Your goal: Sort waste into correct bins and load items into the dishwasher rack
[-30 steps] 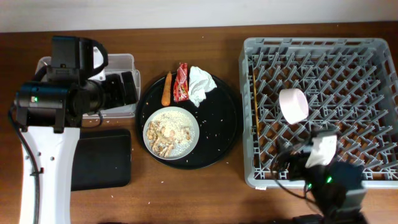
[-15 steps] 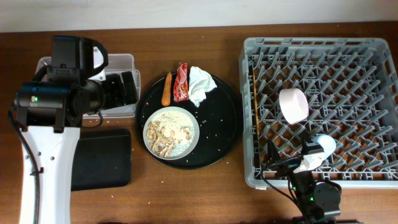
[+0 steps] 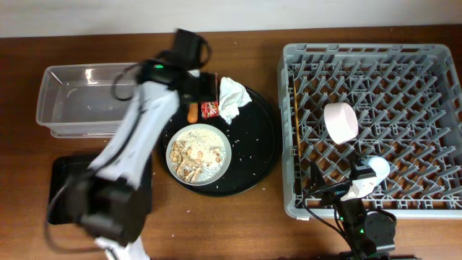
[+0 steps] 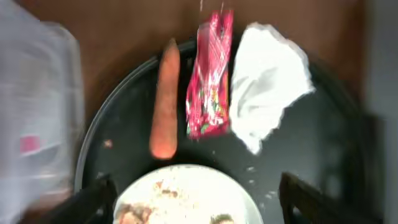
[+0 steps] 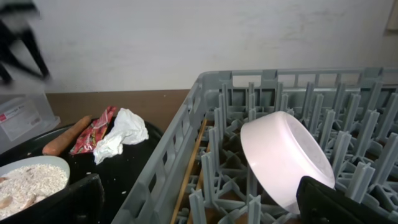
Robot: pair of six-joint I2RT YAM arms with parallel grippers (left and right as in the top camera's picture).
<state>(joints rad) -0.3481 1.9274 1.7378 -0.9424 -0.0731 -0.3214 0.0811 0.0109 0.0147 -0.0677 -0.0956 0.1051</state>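
The right gripper, fingers spread, sits at the rack's near edge. Past the plate, the left gripper hovers spread over the wrapper. It lies on the round tray's far side, long axis near-far, between carrot and napkin.

The overhead camera looks straight down on the whole table; the left wrist view hangs close above the red snack wrapper, which the right wrist view also catches, looking low across the dishwasher rack
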